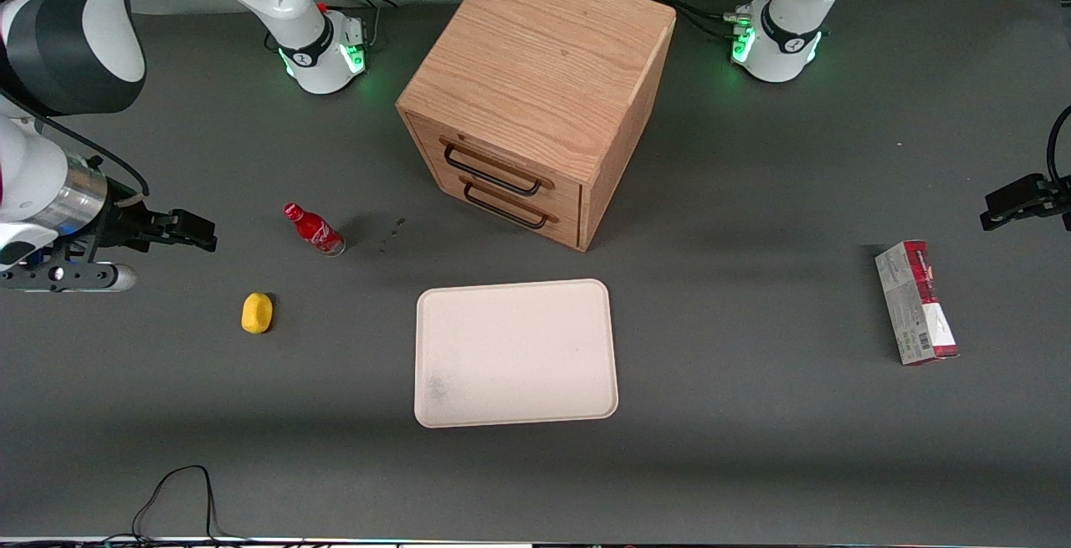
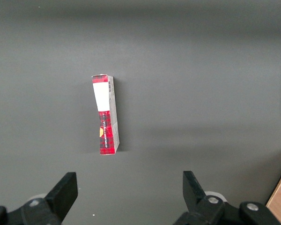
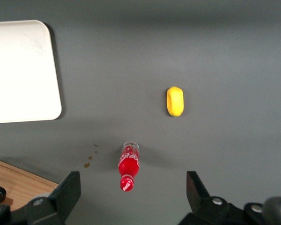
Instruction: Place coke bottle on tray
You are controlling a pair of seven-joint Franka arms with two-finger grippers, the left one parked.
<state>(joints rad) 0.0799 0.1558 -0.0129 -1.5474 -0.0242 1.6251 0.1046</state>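
Note:
The coke bottle (image 1: 313, 230) is small and red with a red cap and a silvery base. It stands on the dark table, farther from the front camera than the tray and toward the working arm's end. The tray (image 1: 519, 339) is cream-white and flat, and lies in front of the wooden cabinet with nothing on it. My right gripper (image 1: 197, 230) hangs above the table beside the bottle, toward the working arm's end, and apart from it. In the right wrist view the gripper (image 3: 132, 194) is open and empty, with the bottle (image 3: 129, 166) between its fingers and far below; the tray's corner (image 3: 18, 70) also shows.
A yellow lemon-like object (image 1: 257, 313) (image 3: 174, 101) lies nearer the front camera than the bottle. The wooden drawer cabinet (image 1: 535, 88) stands mid-table, with small brown specks (image 1: 392, 230) beside it. A red-and-grey carton (image 1: 916, 301) (image 2: 106, 115) lies toward the parked arm's end.

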